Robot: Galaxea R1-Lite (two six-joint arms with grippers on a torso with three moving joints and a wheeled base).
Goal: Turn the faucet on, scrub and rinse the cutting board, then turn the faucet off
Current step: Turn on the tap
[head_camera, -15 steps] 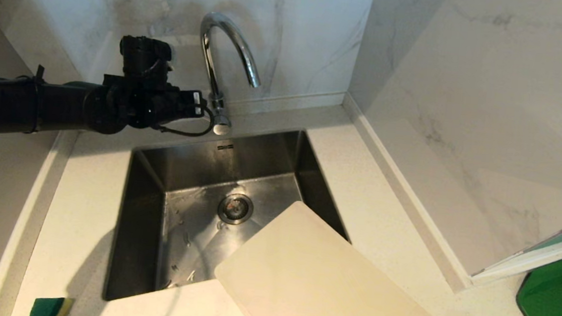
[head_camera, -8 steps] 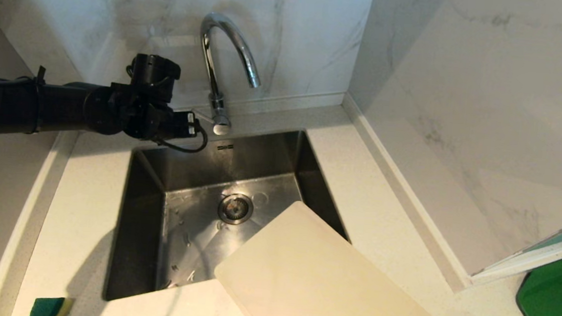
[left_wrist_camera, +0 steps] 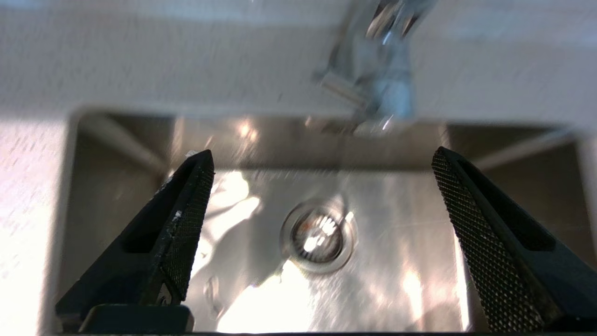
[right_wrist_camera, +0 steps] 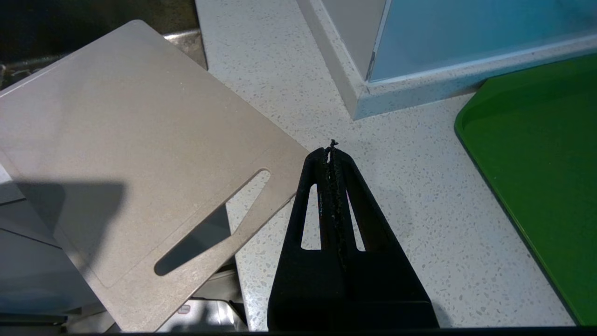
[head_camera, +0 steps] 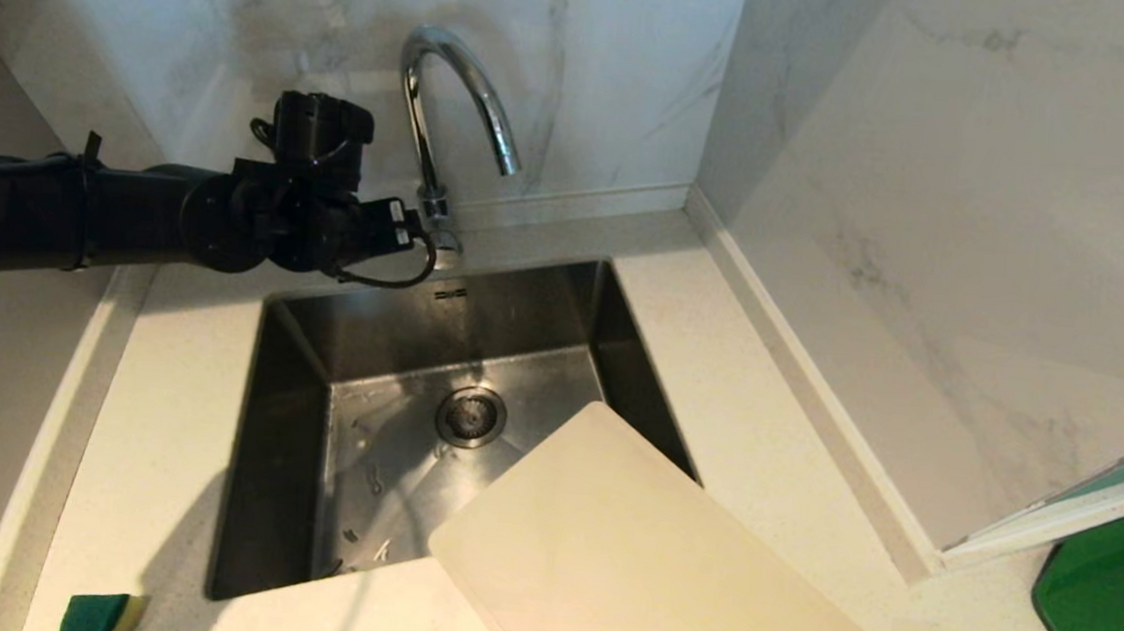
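Hovering wide open and empty, the left gripper (left_wrist_camera: 322, 163) needed squaring on the tall chrome gooseneck faucet (head_camera: 457, 117)'s lever at twelve o'clock.

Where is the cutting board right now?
In the head view the cutting board lies tilted across the sink's near right corner, one end overhanging the basin, the other on the countertop. The shut right gripper hovers beside its slot-handle end.

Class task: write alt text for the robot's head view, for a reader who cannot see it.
The black left gripper reaches beside the base of the chrome faucet behind a steel sink. A cream cutting board overhangs the sink's near right corner, with a green-and-yellow sponge on the counter's near left.
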